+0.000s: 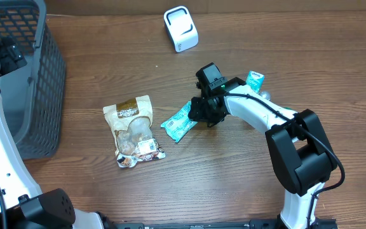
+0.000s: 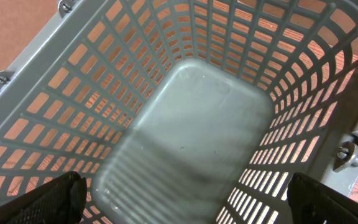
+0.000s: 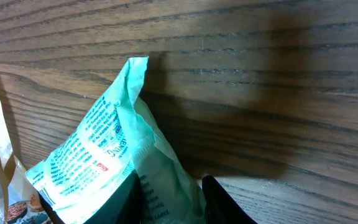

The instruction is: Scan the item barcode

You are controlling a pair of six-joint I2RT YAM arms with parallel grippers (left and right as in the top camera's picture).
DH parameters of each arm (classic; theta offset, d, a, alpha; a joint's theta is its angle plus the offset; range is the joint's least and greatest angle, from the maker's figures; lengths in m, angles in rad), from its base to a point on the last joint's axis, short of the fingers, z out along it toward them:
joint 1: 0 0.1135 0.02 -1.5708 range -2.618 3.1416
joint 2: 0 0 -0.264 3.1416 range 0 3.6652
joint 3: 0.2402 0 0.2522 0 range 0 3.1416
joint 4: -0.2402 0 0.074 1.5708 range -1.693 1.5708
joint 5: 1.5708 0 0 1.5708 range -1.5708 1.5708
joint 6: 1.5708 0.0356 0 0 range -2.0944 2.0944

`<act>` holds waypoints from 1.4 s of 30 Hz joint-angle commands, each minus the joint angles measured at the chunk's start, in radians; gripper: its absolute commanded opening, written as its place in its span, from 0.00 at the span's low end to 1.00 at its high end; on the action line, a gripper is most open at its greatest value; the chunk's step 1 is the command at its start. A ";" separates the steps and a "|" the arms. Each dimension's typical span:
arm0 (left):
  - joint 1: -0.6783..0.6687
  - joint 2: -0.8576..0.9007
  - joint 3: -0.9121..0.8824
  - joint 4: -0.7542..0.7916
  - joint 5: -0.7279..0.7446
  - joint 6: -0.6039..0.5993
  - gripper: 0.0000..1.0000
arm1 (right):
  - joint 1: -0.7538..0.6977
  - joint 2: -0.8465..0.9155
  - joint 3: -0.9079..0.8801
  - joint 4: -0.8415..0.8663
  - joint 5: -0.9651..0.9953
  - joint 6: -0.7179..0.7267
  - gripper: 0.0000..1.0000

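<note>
Teal packet (image 1: 178,124), pinched in right hand (image 3: 166,202), lies beside brown snack bag (image 1: 133,130); left hand (image 2: 197,202) wide over basket (image 2: 73,93).

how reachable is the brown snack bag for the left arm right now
Probably yes: the left hand hangs open over the basket, and the brown snack bag lies uncovered near it. The right hand grips the teal packet, beside the bag, not on it.

We log: basket (image 1: 40,76) walls the left; bag (image 1: 134,130) and packet (image 1: 178,122) fill the middle; counter (image 1: 202,184) bare in front.
</note>
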 commanded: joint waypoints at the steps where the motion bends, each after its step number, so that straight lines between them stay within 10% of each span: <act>1: -0.004 0.000 0.014 0.000 0.008 0.019 1.00 | -0.007 -0.029 -0.001 0.003 0.026 -0.004 0.28; 16: -0.028 0.000 0.014 -0.092 0.780 -0.131 0.95 | -0.007 -0.029 -0.001 0.013 0.026 -0.004 0.29; 26: -0.168 0.000 0.014 -0.108 0.676 -0.086 0.89 | -0.007 -0.029 -0.001 0.015 0.026 -0.003 0.29; 35: -0.355 0.005 -0.095 -0.128 0.584 -0.087 0.11 | -0.007 -0.029 -0.001 0.023 0.026 0.020 0.36; 42: -0.474 0.008 -0.227 -0.109 0.583 -0.087 0.26 | -0.007 -0.029 -0.001 0.021 0.025 0.019 0.64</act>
